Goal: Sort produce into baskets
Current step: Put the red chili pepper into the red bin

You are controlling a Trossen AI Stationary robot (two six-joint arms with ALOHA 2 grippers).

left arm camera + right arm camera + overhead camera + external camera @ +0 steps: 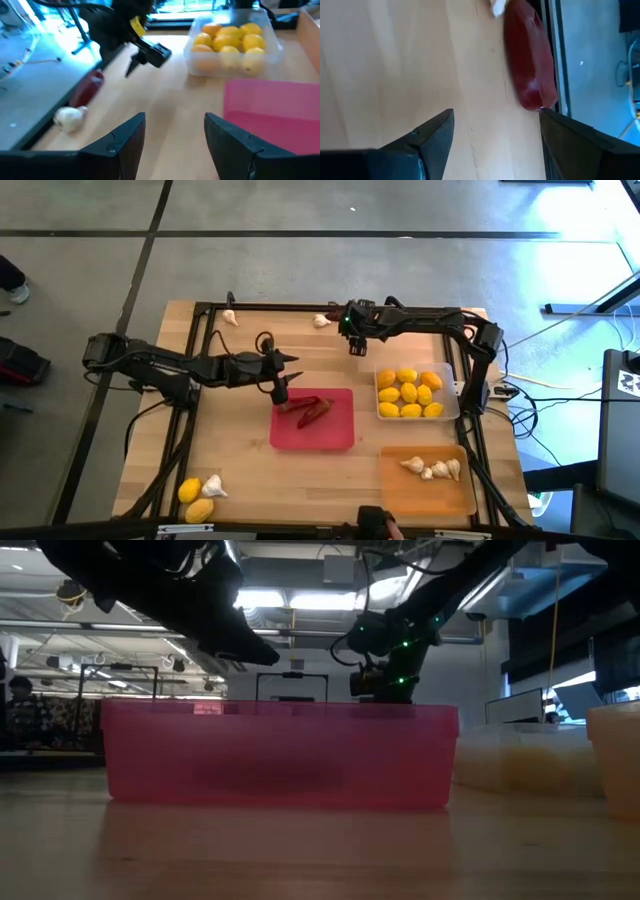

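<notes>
Red tray (338,435) holds chilies (314,411); clear tray (448,406) at 3 o'clock holds lemons (409,393); orange tray (400,488) holds garlic (434,468). Both the left claw (281,394) and the right claw (356,346) are released, empty.

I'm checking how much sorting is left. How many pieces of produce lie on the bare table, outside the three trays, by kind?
Whitish garlic bulbs: 3
Yellow lemon-like ovals: 2
Dark red elongated chili pepper: 1, at the table's far edge below the right arm
Total: 6
</notes>
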